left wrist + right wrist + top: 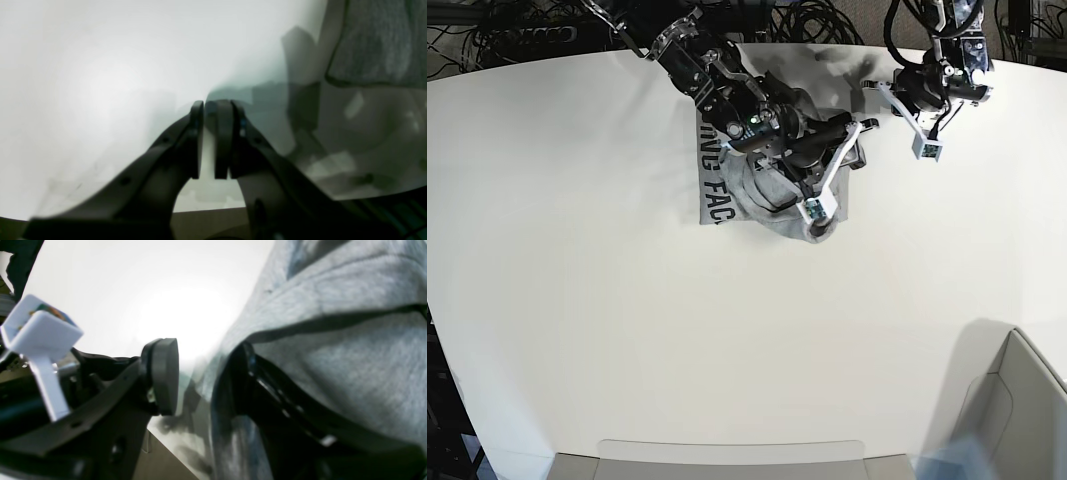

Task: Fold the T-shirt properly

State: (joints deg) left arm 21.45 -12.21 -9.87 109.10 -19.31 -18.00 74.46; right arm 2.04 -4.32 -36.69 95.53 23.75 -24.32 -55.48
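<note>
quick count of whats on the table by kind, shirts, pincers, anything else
T-shirt: 1 (grey, black lettering, bunched up)
pincers: 2 (right pincer open over the shirt fabric, left pincer off the shirt, nearly shut, holding nothing)
grey bins: 2, one at the table's corner, one at the near edge
Total: 5

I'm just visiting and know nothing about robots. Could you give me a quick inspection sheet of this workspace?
Surface: white table, mostly bare.
Job's things: grey T-shirt bunched into a compact stack near the far edge, black lettering showing.
Clutter: grey bins at the near corner and near edge.
Grippers: right gripper open, fabric between its jaws; left gripper nearly closed, holding nothing, off the shirt.
Cables: black bundles behind the table.
Surroundings: dark equipment at the left edge.
</note>
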